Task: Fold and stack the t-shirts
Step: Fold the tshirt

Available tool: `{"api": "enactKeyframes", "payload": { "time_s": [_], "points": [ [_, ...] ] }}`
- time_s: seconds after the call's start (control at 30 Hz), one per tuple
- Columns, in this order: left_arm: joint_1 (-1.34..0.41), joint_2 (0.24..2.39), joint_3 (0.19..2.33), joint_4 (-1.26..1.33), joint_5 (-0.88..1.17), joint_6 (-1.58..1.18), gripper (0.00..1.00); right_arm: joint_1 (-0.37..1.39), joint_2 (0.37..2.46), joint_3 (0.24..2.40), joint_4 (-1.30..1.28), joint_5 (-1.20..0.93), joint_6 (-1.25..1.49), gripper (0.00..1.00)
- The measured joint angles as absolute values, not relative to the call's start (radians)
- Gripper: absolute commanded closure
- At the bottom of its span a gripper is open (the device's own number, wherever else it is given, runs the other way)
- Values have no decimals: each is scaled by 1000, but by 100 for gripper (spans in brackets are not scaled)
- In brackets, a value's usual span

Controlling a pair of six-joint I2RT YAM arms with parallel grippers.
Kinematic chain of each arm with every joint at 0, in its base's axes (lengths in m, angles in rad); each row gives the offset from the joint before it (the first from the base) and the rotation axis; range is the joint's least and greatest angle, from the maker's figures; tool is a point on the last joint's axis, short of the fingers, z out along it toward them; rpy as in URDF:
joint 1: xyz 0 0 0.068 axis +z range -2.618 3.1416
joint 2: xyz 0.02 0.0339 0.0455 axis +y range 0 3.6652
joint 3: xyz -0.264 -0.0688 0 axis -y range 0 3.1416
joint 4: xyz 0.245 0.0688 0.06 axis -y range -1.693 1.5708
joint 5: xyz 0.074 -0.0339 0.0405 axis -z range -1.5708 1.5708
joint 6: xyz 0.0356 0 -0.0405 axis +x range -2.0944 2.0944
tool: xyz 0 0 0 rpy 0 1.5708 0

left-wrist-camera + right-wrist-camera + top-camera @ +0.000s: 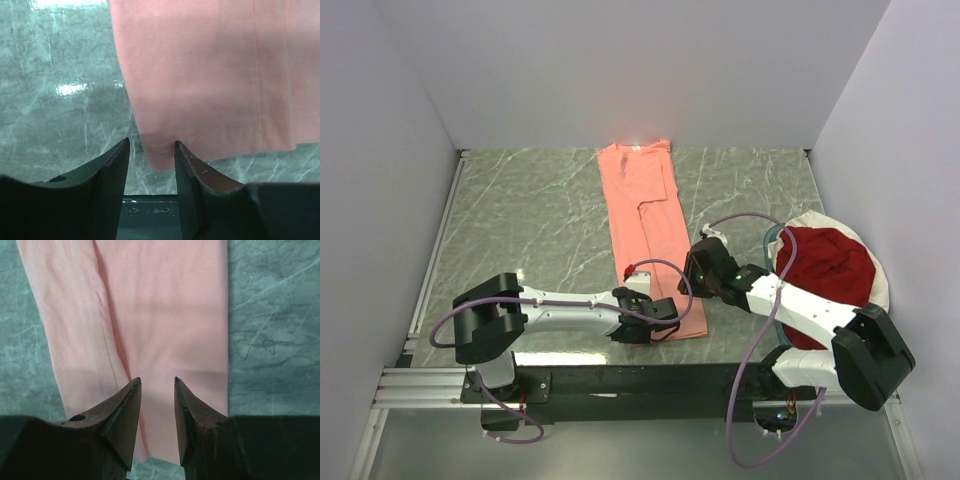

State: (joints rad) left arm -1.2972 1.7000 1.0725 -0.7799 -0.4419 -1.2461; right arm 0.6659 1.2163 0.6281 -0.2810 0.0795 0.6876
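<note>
1. pink shirt (645, 225): flat, folded into a long strip, runs from mid far edge toward near edge.
2. red shirt (825, 265): bunched in basket (882, 288), right edge.
3. left gripper (150, 142): narrow gap, strip's near hem corner between the tips, not clamped.
4. right gripper (157, 380): narrow gap, over the strip's right side.

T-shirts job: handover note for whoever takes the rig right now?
Left gripper: open, at the near-left hem corner of the salmon-pink t-shirt, nothing gripped.
Right gripper: open, over the same shirt's near end, right side.
The pink shirt lies flat down the middle of the table as a long narrow strip, sides folded in. The dark red t-shirt sits crumpled in the basket on the right.
Left to do: probably grip both hem corners, fold the pink one crosswise, then take out, fold and stack the red one.
</note>
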Motion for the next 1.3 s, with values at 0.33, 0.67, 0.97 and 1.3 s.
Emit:
{"api": "enactKeyframes", "payload": {
  "time_s": [0.33, 0.67, 0.97, 1.3],
  "points": [
    [-1299, 1700, 1072, -763, -442, -1254, 62, 673, 1238, 612, -267, 83, 691, 60],
    [-1299, 1700, 1047, -737, -439, -1269, 68, 681, 1254, 586, -244, 82, 692, 61],
    [-1299, 1699, 1026, -737, -439, -1284, 90, 690, 1258, 572, -231, 82, 699, 61],
    [-1299, 1653, 979, -726, -440, -1314, 99, 695, 1259, 564, -232, 83, 702, 61]
  ]
}}
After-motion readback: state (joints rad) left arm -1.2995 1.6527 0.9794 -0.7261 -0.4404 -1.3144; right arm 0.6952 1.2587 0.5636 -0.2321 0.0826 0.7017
